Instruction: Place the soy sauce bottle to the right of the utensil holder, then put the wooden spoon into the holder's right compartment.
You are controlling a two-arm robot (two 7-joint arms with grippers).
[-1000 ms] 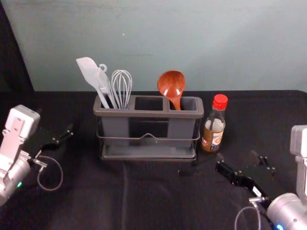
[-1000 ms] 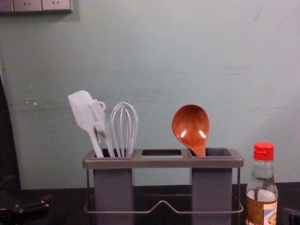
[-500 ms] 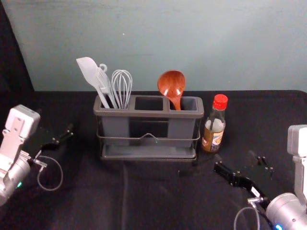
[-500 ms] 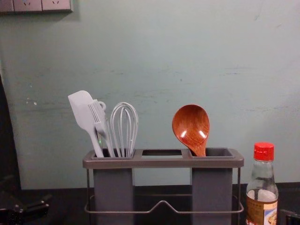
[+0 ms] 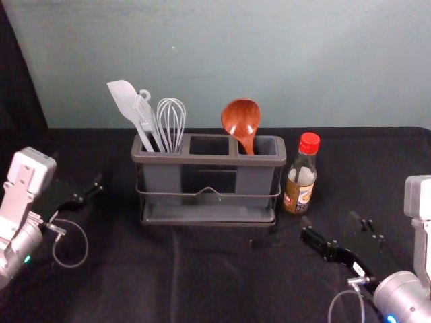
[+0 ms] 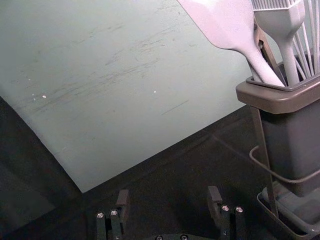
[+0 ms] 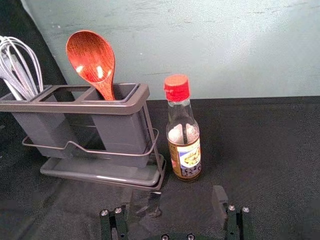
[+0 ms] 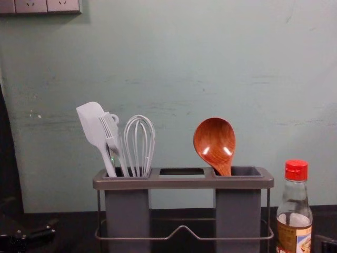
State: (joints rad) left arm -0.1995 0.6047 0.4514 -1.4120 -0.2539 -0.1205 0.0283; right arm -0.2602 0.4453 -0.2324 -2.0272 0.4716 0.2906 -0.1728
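left arm point(image 5: 19, 245) enters at head view's left edge | left gripper point(image 5: 77, 171) points forward-inward, fingers parted | right arm point(image 5: 405, 297) enters lower right | right gripper point(image 5: 330, 220) points forward-inward, fingers parted

The soy sauce bottle point(image 7: 185, 150) stands beside the utensil holder point(image 7: 120, 131), wooden spoon point(image 7: 92, 59) inside.
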